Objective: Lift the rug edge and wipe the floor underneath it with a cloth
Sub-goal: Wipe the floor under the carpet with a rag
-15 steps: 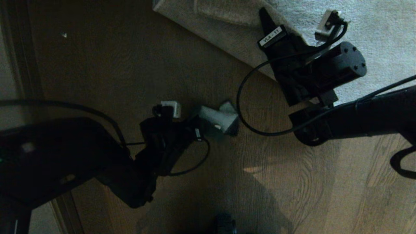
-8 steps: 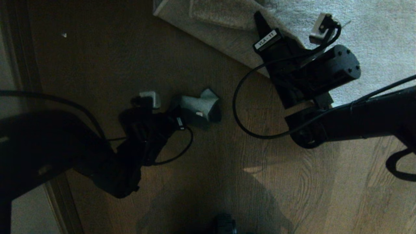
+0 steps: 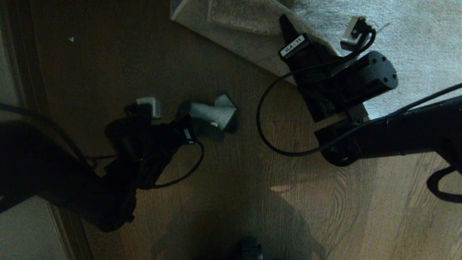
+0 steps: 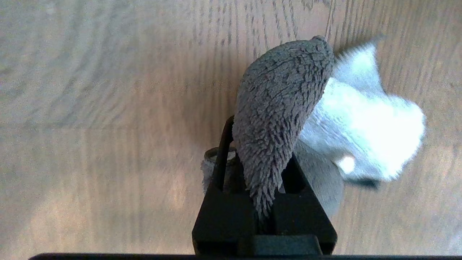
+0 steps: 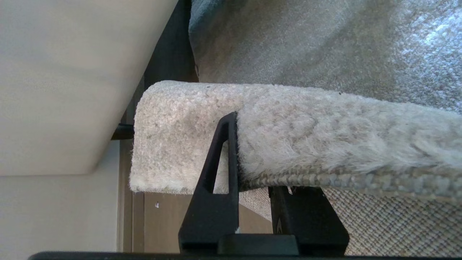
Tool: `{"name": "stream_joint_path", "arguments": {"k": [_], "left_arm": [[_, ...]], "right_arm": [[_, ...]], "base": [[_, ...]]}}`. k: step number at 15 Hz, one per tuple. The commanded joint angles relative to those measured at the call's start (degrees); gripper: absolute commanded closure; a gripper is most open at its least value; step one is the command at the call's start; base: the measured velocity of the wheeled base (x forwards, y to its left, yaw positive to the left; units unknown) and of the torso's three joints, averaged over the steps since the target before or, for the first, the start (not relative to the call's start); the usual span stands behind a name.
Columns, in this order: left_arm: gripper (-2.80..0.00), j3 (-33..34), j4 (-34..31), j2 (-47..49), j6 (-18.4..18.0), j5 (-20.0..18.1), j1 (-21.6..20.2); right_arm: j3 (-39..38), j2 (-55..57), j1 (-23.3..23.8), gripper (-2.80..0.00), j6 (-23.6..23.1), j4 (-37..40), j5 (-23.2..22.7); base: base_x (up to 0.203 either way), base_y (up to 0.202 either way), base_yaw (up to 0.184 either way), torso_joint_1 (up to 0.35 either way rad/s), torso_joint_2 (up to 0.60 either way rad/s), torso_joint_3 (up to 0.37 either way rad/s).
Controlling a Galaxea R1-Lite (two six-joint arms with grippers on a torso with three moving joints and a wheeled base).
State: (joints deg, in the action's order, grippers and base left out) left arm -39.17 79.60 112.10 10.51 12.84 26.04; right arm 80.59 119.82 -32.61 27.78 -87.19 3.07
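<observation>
The cloth [image 3: 213, 113] [image 4: 285, 108], a small grey terry piece, lies bunched on the brown wood floor [image 3: 223, 187] [image 4: 90, 108] left of centre. My left gripper [image 3: 186, 126] [image 4: 265, 202] is shut on its near end, low over the planks. At the upper right, my right gripper [image 3: 288, 34] [image 5: 252, 169] is shut on the rug edge [image 3: 274, 54] [image 5: 306, 137] and holds it raised and folded back. This shows the rug's woven beige underside [image 5: 397, 216], with bare floor [image 5: 169, 224] below the lifted corner.
The plush rug [image 3: 415, 43] fills the upper right corner. A pale wall and dark baseboard [image 3: 14, 72] run down the left side. A small white speck [image 3: 71, 38] lies on the planks at the upper left. A dark object [image 3: 249, 249] sits at the bottom edge.
My left gripper has dragged the cloth across the floor, to the left and farther away. The right gripper has shifted slightly to the left and nearer, still holding the rug edge up.
</observation>
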Motion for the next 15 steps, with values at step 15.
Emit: {"name": "stream_joint_path", "arguments": {"k": [15], "left_arm": [[0.00, 18.58, 9.17, -5.76, 3.81, 8.31, 16.81]], "right_arm": [[-0.08, 0.76, 0.00, 0.00, 0.17, -0.97, 0.09]], "base": [[0.000, 0.000, 0.000, 0.000, 0.00, 0.000]]}}
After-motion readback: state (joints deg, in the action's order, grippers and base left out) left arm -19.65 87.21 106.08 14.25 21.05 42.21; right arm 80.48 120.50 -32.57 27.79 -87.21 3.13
